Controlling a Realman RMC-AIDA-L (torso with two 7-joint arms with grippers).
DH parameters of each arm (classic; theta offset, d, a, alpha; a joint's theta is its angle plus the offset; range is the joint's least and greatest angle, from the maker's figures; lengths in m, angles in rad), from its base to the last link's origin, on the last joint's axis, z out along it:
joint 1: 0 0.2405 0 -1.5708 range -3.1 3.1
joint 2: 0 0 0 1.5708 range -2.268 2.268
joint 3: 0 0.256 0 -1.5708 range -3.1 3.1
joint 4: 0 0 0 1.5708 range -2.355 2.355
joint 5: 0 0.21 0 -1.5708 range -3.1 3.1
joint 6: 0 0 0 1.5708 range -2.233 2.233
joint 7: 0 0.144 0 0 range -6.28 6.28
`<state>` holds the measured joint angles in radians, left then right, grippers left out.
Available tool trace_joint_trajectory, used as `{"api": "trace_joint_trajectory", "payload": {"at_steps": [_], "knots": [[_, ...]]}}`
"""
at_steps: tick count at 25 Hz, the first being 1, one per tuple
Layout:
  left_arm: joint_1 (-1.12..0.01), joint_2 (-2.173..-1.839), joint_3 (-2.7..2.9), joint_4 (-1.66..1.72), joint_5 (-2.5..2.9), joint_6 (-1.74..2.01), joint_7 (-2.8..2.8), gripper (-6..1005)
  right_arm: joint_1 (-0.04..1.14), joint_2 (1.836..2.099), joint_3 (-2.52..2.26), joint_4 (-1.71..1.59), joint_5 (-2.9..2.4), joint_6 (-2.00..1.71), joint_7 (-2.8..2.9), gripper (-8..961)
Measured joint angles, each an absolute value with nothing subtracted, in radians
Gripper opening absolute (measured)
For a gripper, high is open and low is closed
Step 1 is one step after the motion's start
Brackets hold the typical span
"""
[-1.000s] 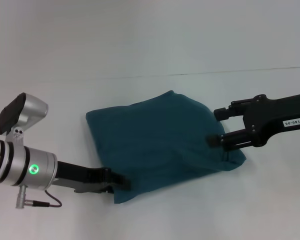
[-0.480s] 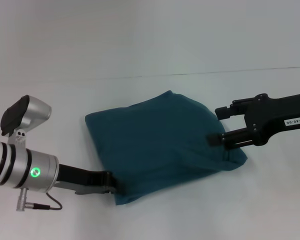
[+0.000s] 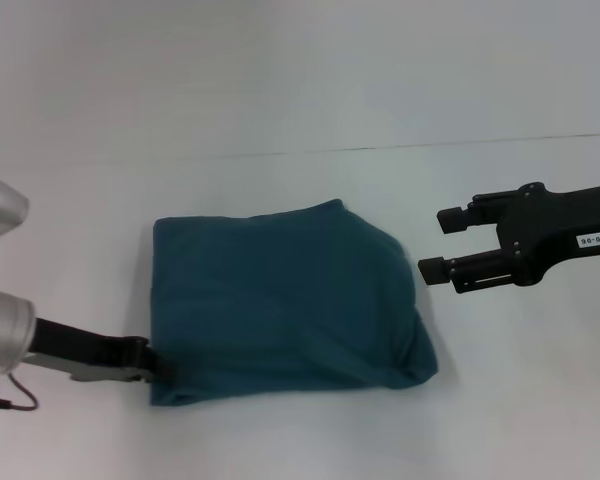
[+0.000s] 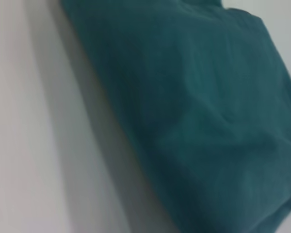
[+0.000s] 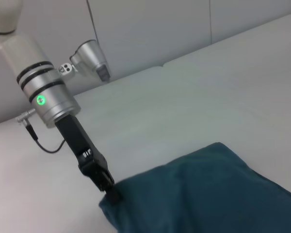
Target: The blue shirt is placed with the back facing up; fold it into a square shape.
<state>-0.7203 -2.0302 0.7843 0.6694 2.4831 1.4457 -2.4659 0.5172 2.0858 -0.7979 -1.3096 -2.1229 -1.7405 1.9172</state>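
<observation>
1. Your blue shirt (image 3: 280,300) lies mid-tabletop (image 3: 300,90), already folded into a compact, roughly square bundle.
2. Your left tool (image 3: 148,362) sits at the bundle's 7 o'clock corner, touching the fabric; it is clenched on the cloth.
3. Your right tool (image 3: 438,243) hangs released, fingers spread, just off the bundle's 3 o'clock side, holding nothing.
4. The 5 o'clock corner looks puffy and rounded. Judging by this, only tidying and letting go remain.
</observation>
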Motion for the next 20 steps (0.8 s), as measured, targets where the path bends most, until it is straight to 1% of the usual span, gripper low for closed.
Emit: {"api": "trace_joint_trajectory", "payload": {"at_steps": [9,13,18,20], "knots": [[-0.742,-2.014,0.738,0.701,2.59,1.421,-2.482,42,0.516,2.086,-0.798,-1.312,-2.121,-1.741,1.923,823],[-0.738,-2.012,0.715,0.704,2.601,1.415,-2.482,45,0.515,2.086,-0.799,-1.312,-2.121,-1.741,1.922,823],[-0.717,-2.015,0.669,0.746,2.588,1.449,-2.437,51,0.51,2.086,-0.8,-1.313,-2.121,-1.745,1.915,822],[-0.682,-2.028,0.63,0.809,2.551,1.488,-2.38,54,0.504,2.086,-0.8,-1.313,-2.119,-1.762,1.901,822]]}}
